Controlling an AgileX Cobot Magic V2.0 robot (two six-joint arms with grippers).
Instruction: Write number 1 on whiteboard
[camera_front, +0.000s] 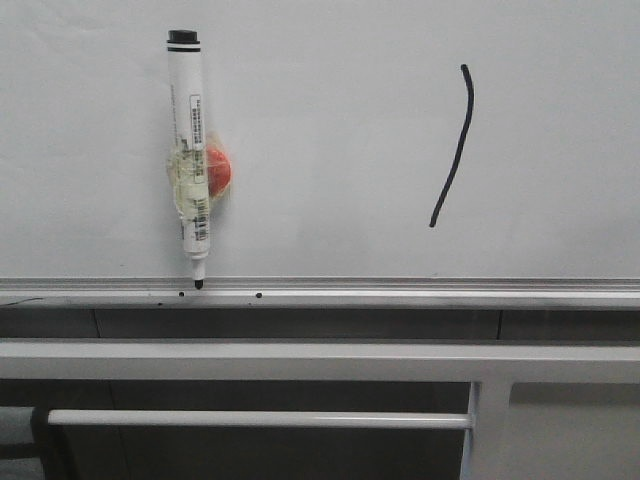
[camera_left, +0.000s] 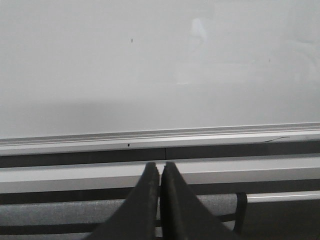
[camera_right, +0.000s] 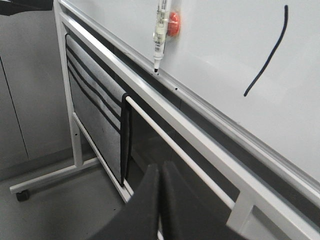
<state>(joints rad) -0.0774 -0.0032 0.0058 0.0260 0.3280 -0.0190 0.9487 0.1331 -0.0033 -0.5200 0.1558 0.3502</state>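
Jaws closed; number 1 (camera_front: 454, 146) curves thin, black.

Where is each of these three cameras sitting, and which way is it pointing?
Front view: looks straight ahead at the whiteboard, with the marker pen left of the number 1; none of the robot shows.
Left wrist view: rides the left arm, facing a bare stretch of board above its bottom rail; the left gripper, fingers together, shows.
Right wrist view: rides the right arm, low and off to one side, looking slantwise along the board; the right gripper, fingers together, shows.
Shared: front and right wrist views both show pen and stroke.
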